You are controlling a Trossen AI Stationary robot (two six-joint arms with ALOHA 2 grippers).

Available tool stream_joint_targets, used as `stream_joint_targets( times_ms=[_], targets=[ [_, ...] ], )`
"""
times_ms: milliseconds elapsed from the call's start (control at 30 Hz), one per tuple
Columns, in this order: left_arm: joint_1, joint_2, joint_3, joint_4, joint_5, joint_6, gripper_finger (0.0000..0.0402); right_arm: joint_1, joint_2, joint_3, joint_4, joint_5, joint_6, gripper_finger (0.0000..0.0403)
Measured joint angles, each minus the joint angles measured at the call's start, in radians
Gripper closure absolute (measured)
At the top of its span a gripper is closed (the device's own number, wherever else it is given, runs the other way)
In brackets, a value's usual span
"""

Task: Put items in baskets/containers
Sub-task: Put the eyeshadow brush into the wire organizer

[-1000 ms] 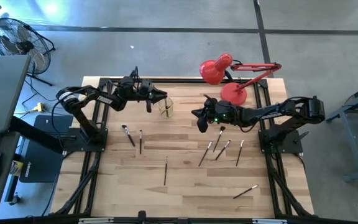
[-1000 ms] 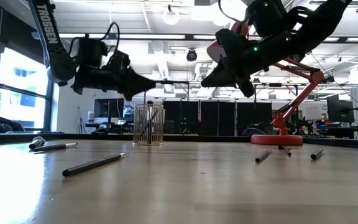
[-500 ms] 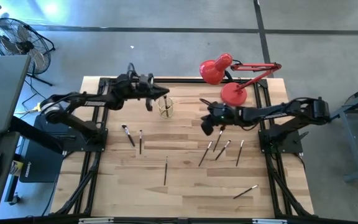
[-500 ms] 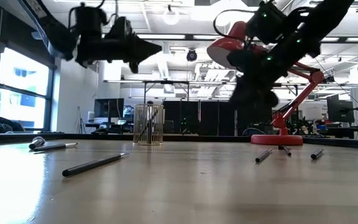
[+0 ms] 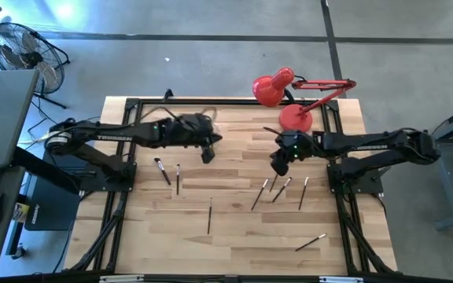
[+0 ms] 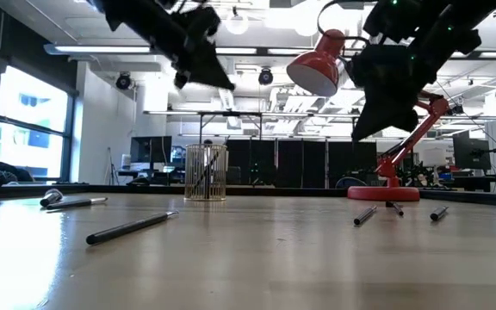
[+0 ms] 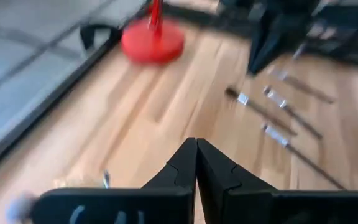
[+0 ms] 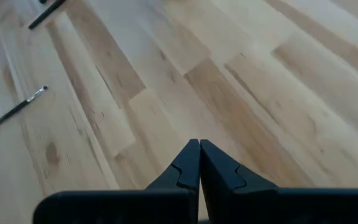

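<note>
Cup (image 6: 206,173): your landmark, standing upright at the table's (image 5: 234,236) back; you see sticks inside it in the low view.
Left gripper (image 5: 208,152): just beside the cup in the high view and raised above it in the low view; its fingers (image 7: 185,163) are pressed together, and you see nothing between them.
Right gripper (image 5: 278,164): well to the cup's right, near the lamp (image 5: 296,117); fingers (image 8: 189,163) likewise closed and empty, held off the table.
Sticks near the cup (image 5: 163,170): you find two lying flat in front of it, to its left.
Sticks near the right gripper (image 5: 280,189): four lie close together, far right of the cup.
Single sticks: one (image 5: 209,215) in front of the cup, mid-table; one (image 5: 311,242) farthest from the cup, front right.
</note>
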Motion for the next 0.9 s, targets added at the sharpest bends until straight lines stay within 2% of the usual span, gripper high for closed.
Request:
stream_joint_targets(
  times_ms=[100, 267, 433, 567, 700, 800, 900],
  targets=[
    [-0.039, 0.016, 0.035, -0.129, -0.034, -0.118, 0.0401, 0.0, -0.001, 0.0, 0.03, 0.009, -0.045, 0.0397],
    [-0.087, 0.048, 0.043, -0.264, -0.004, -0.27, 0.0401, 0.0, -0.001, 0.0, 0.052, 0.049, -0.068, 0.04],
    [-0.123, 0.062, 0.044, -0.369, 0.001, -0.32, 0.0401, 0.007, -0.001, 0.0, -0.003, 0.086, 0.034, 0.0402],
    [-0.126, 0.062, 0.044, -0.408, 0.0, -0.297, 0.0401, 0.05, -0.001, 0.0, -0.09, 0.116, 0.148, 0.0402],
    [-0.125, 0.062, 0.044, -0.425, 0.002, -0.178, 0.0401, 0.145, -0.001, 0.0, -0.163, 0.173, 0.349, 0.0402],
    [-0.125, 0.059, 0.036, -0.427, 0.049, -0.051, 0.0401, 0.236, 0.005, 0.0, -0.169, 0.228, 0.532, 0.0402],
    [-0.099, 0.027, -0.018, -0.401, 0.1, 0.014, 0.0401, 0.319, 0.021, 0.006, -0.178, 0.288, 0.707, 0.0403]
  ],
)
